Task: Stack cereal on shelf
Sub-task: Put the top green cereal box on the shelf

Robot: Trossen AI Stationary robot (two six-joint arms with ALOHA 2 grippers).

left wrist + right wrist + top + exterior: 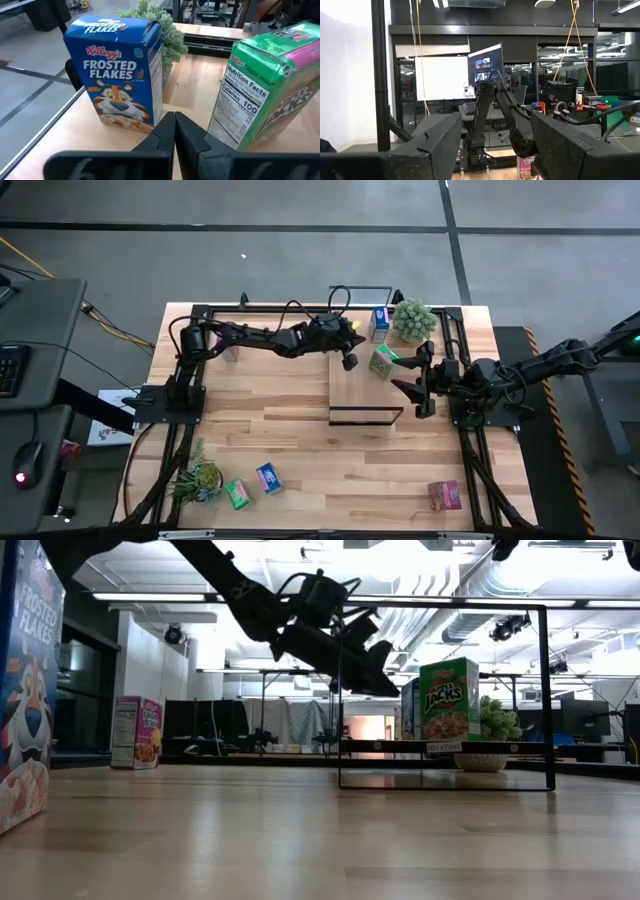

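Left gripper [349, 361], jaws shut and empty, hovers upper centre over the light-wood plank shelf [355, 390]. Beside it stand the blue cardboard cereal box [117, 75] and green cardboard cereal box [383, 361]. Right gripper [414, 382] gapes empty, centre right. Risk: a careless sweep topples either box.

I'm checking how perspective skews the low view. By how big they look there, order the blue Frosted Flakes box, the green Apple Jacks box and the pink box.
1. Frosted Flakes box: by far the largest, but nearest the camera and cut off at the edge.
2. Apple Jacks box on the shelf.
3. Pink box: only slightly smaller looking and farther off, so 2 and 3 are unsure.
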